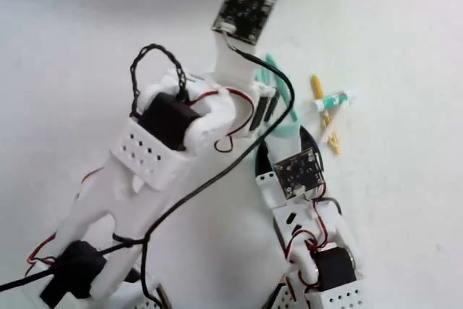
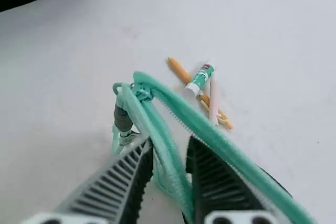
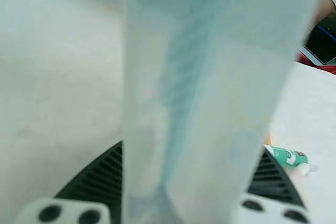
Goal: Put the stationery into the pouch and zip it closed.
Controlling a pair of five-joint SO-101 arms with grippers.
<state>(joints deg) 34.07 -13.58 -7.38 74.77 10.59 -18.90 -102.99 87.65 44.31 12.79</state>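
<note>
So far, you are only holding the mint-green pouch. Your left gripper is pinching its zipper rim, and your right gripper is open around another part of its wall. Nothing is going in yet. The orange pen, the green-and-white tube and the white pen are lying crossed on the white table, near the pouch. Loading and zipping are both waiting.
</note>
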